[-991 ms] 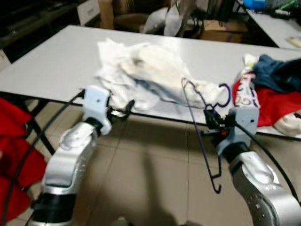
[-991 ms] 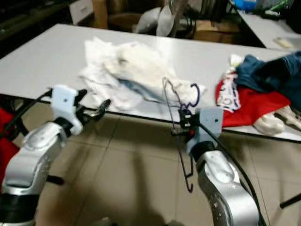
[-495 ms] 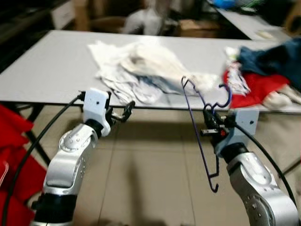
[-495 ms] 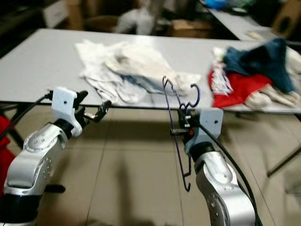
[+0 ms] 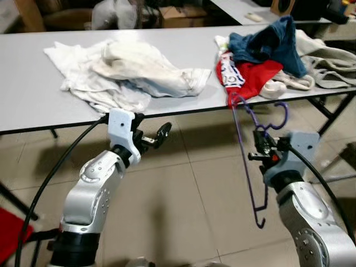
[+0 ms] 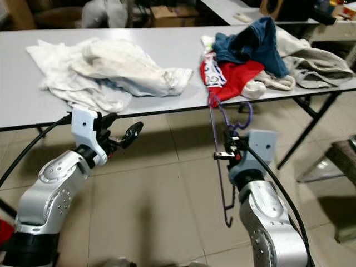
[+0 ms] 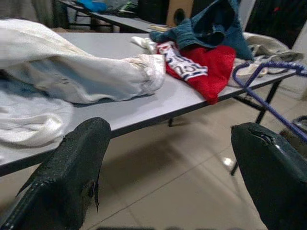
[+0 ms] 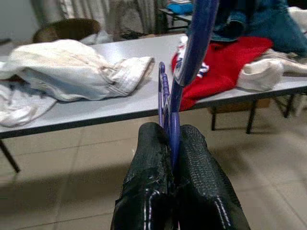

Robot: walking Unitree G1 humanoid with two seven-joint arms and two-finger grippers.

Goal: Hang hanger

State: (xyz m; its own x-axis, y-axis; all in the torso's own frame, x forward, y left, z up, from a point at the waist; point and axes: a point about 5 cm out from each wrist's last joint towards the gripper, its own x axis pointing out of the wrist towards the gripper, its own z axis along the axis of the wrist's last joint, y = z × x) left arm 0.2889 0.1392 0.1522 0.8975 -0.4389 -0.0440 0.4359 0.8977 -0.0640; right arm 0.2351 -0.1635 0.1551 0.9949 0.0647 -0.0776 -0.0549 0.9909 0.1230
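The thin purple wire hanger (image 5: 248, 161) hung in the air in front of the table's near edge, pinched at its neck by the right gripper (image 5: 260, 153), whose two black textured fingers (image 8: 201, 187) were pressed together on the wire. Its hook curled up to the right of the grip, one shoulder rose toward the table edge, and its long lower limb dropped down toward the tiled floor (image 5: 183, 211), ending in a small upturned bend. All of it stood clear of the table, with open beige tile beneath and to either side.

The left gripper (image 5: 153, 137) was held out level on the left, just short of the table edge, its black fingers (image 7: 76, 172) spread wide with nothing between them. Its wrist camera looked across under the table edge and caught a piece of the purple wire at the far right.

The long grey flat-topped table (image 5: 33, 94) ran across the scene, its near edge straight and thin, dark metal legs showing at the right. On it lay a crumpled heap of white and cream cloth (image 5: 122, 72) at the left, soft and folded. To the right sat a red garment with a printed white band (image 5: 250, 75), drooping slightly over the edge, with a dark blue denim piece (image 5: 270, 41) bunched on top and pale grey-beige cloth (image 5: 325, 61) beyond it.
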